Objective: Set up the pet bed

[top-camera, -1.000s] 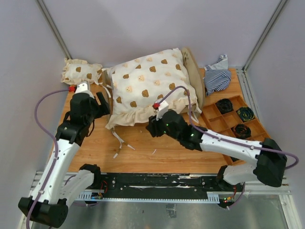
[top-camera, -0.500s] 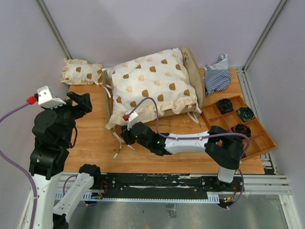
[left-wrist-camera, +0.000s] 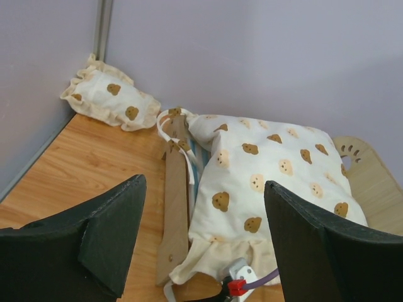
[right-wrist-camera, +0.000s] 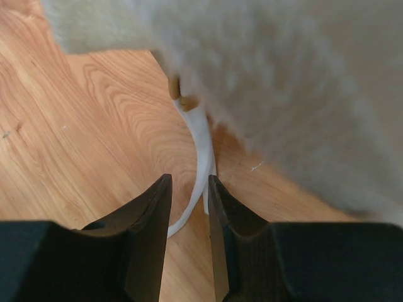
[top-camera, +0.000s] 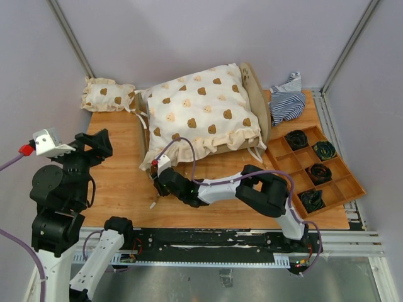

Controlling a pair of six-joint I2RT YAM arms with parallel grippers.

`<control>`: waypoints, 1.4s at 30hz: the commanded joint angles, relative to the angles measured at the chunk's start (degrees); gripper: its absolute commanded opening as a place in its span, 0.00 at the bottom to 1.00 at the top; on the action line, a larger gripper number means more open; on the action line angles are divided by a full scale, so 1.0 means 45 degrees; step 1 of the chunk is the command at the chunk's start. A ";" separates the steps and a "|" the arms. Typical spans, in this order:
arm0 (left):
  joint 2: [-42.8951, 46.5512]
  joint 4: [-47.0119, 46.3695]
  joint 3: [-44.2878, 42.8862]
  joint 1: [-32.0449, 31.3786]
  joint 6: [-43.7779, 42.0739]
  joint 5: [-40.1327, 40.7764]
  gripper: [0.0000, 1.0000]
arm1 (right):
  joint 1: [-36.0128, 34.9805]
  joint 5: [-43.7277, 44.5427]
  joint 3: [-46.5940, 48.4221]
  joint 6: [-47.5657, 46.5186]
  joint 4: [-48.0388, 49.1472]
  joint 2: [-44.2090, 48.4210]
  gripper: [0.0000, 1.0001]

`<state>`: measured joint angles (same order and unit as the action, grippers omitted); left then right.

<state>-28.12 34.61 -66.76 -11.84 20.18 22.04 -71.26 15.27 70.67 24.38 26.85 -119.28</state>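
The left gripper [left-wrist-camera: 204, 184] hangs released, jaws wide, at 9 o'clock on the orange-brown wooden table [top-camera: 119, 182], well apart from the bed. The large rectangular light-wood pet bed [top-camera: 254, 94] sits toward 12 o'clock under a cream bear-print cushion [top-camera: 201, 110], its long axis running roughly 8 to 2. The right gripper [right-wrist-camera: 189, 179] is nearer, at the bed's 7 o'clock corner. Its jaws stand narrow around a thin white fabric tie [right-wrist-camera: 203, 148]; I cannot tell whether they pinch it.
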 commanded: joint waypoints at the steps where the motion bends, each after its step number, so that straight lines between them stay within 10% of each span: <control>1: 0.0148 -0.0015 0.0407 -0.0044 -0.0022 0.0166 0.79 | -0.0199 0.0413 0.0677 0.0350 -0.0091 -0.0554 0.31; 9: 0.0310 -0.0148 0.1187 -0.0045 -0.0056 0.0111 0.79 | -0.0199 0.0821 0.1248 0.0278 -0.0900 -0.1229 0.26; 15: 0.0370 -0.0257 0.2509 -0.0046 0.0225 -0.0406 0.79 | -0.0199 0.1484 0.0984 -0.0472 -0.1174 -0.0635 0.00; 28: -0.1138 -0.0814 0.4865 -0.0046 0.1224 -0.4226 0.76 | 0.0251 0.1735 -0.2083 -0.2221 -0.0530 0.4461 0.00; 42: -0.4222 -0.1414 0.5630 -0.0044 0.0989 -0.5856 0.74 | 0.0661 0.1669 -0.2809 -0.2124 -0.0160 0.5355 0.00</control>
<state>-44.97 31.03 -42.11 -11.84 25.54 -3.07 -68.69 21.52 58.76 15.14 24.60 -96.12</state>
